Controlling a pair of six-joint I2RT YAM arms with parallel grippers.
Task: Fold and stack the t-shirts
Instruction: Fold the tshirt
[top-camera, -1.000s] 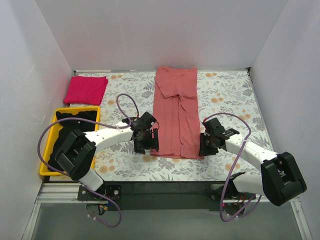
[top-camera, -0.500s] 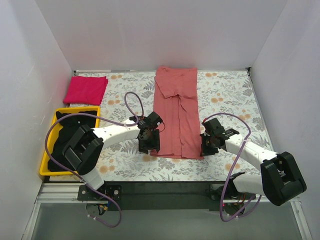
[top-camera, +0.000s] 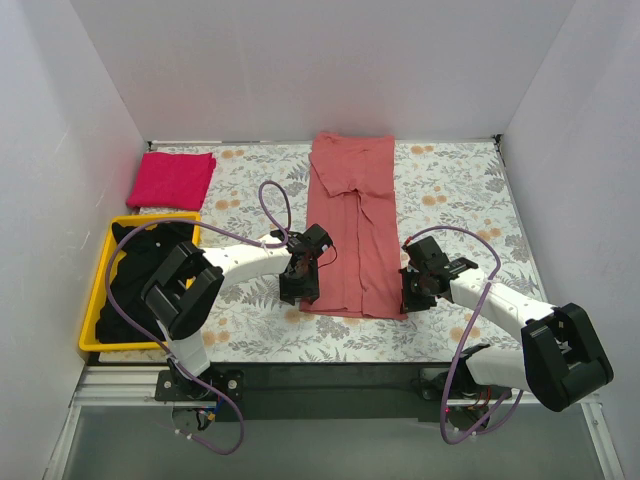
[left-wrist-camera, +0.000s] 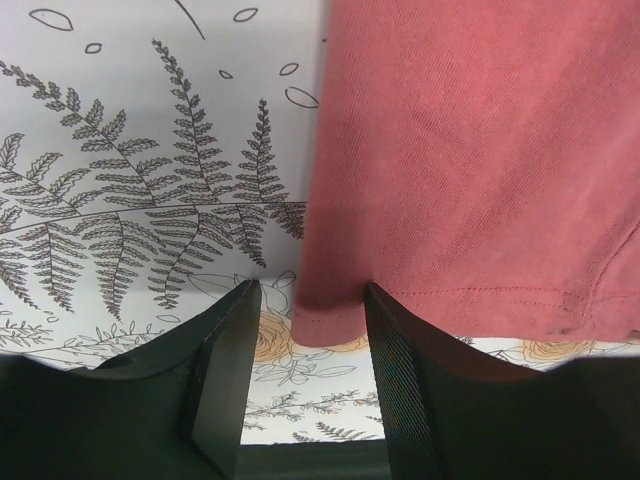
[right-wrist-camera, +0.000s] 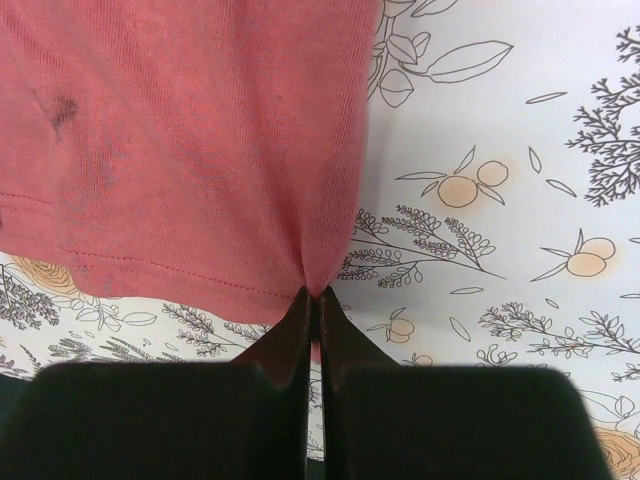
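Observation:
A salmon-red t-shirt (top-camera: 350, 225) lies as a long strip down the middle of the table, its hem toward me. My left gripper (top-camera: 303, 292) sits at the hem's near left corner. In the left wrist view the gripper (left-wrist-camera: 311, 290) is open, with the shirt corner (left-wrist-camera: 330, 318) lying between the jaws, close to the right finger. My right gripper (top-camera: 412, 295) is at the near right corner, and in the right wrist view it (right-wrist-camera: 314, 296) is shut on a pinch of that hem (right-wrist-camera: 200, 270). A folded magenta t-shirt (top-camera: 172, 178) lies at the back left. Black t-shirts (top-camera: 140, 275) fill the bin.
A yellow bin (top-camera: 96, 310) stands at the near left edge of the flowered tablecloth (top-camera: 460, 200). White walls close the left, back and right sides. Purple cables (top-camera: 270, 205) loop above both arms.
My left gripper has slid right to the shirt's near left corner, its jaws narrowing around it. My right gripper has shut on the near right corner.

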